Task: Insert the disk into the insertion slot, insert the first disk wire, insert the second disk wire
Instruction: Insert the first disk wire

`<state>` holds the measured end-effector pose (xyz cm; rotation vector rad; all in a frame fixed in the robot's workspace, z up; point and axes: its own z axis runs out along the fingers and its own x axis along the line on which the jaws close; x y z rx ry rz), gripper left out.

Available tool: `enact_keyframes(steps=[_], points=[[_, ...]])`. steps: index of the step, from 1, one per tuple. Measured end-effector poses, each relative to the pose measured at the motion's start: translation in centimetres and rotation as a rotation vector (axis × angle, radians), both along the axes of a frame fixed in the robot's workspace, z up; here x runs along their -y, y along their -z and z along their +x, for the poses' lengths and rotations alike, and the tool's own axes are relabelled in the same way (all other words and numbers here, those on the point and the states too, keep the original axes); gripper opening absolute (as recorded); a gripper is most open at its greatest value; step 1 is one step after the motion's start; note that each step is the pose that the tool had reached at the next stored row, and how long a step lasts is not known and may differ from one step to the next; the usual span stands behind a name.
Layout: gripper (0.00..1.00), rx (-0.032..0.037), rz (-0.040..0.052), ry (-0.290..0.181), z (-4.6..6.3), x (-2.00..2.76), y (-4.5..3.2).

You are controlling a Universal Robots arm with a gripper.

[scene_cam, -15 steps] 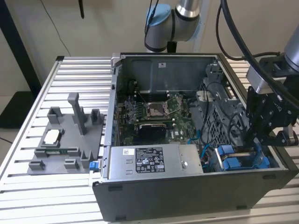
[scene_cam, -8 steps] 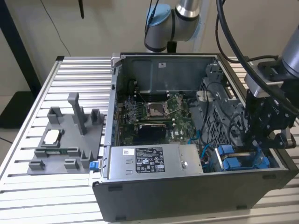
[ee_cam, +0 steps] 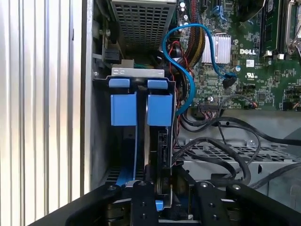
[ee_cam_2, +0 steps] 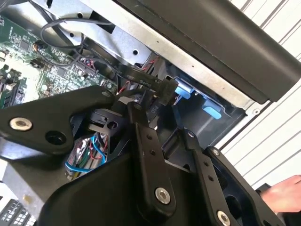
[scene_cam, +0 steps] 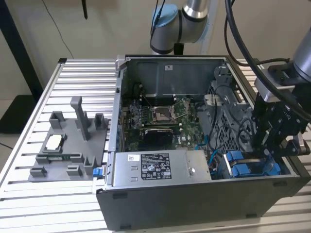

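Insertion slot [scene_cam: 245, 170]: blue-railed, in the near corner of the open case [scene_cam: 194, 204] at the exterior view's right, with a dark disk [ee_cam: 159, 150] apparently seated. Directly above, the gripper [scene_cam: 266, 154], hold cannot be told. Beyond: loose blue cable [ee_cam: 186, 80], motherboard [scene_cam: 160, 116]. Risk: crowding cables could snag the gripper, or a skewed connector could jam.

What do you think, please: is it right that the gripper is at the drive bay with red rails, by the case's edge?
Not quite: the rails are blue, not red, as the first wrist view shows. The rest stands: the gripper is at the bay, by the edge of the case.
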<state>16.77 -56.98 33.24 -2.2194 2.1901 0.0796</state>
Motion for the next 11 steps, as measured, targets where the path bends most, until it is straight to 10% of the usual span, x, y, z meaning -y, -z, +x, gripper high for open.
enact_keyframes(steps=[11], points=[[0.33,0.0,0.0,0.0,0.0,0.0,-1.19]])
